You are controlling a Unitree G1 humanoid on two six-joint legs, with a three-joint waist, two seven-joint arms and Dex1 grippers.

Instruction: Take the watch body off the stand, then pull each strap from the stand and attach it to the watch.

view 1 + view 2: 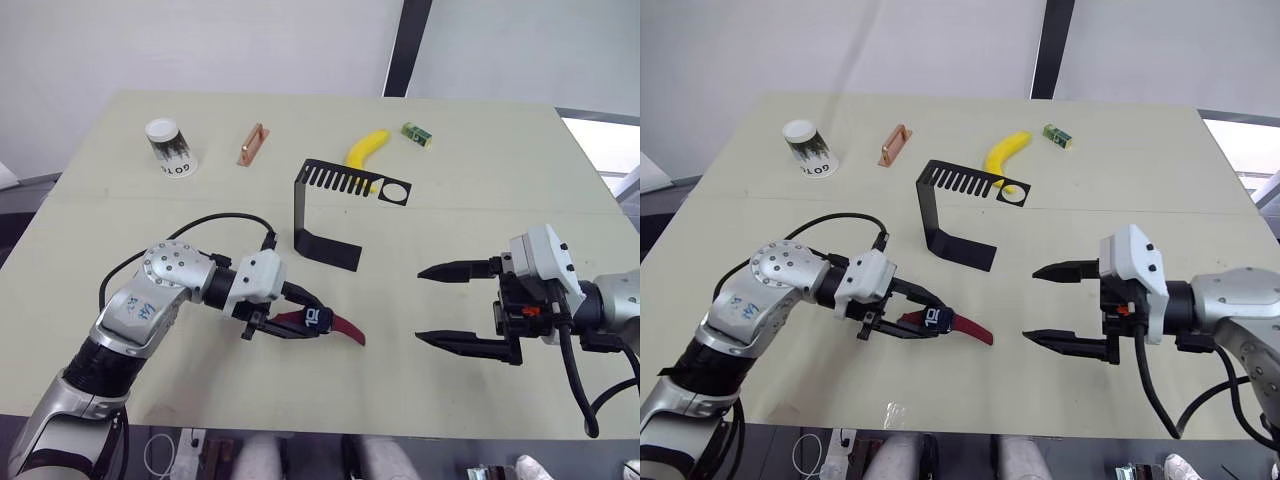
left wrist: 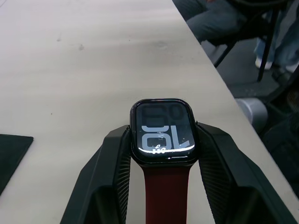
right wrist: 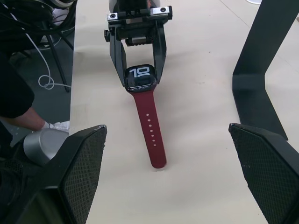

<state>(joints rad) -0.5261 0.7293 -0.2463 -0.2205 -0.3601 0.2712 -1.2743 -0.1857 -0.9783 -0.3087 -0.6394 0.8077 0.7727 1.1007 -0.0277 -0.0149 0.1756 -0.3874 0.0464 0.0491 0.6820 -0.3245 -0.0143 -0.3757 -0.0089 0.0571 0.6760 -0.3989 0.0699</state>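
Nearest the head camera, the left gripper sits low over the near part of the table, its two black fingers closed against opposite sides of the watch body. The screen faces up and shows light digits. One dark red strap is joined to the case on the side away from the left wrist; it carries a row of small holes and runs out toward the right gripper, its far end resting on the tabletop. In the left wrist view a second stretch of dark red strap passes from the case back between the fingers; whether it is fully seated there cannot be told.

The right gripper hangs over the table well apart from the watch, fingers spread wide with nothing between them, tips pointed toward the left gripper.

The stand is upright at mid-table, beyond the watch: flat base on the surface, upright wall, slotted top shelf with a round hole. No strap hangs on it.

Along the far part of the table lie a white paper cup, a copper-coloured handle, a banana just behind the stand's shelf, and a small green block.
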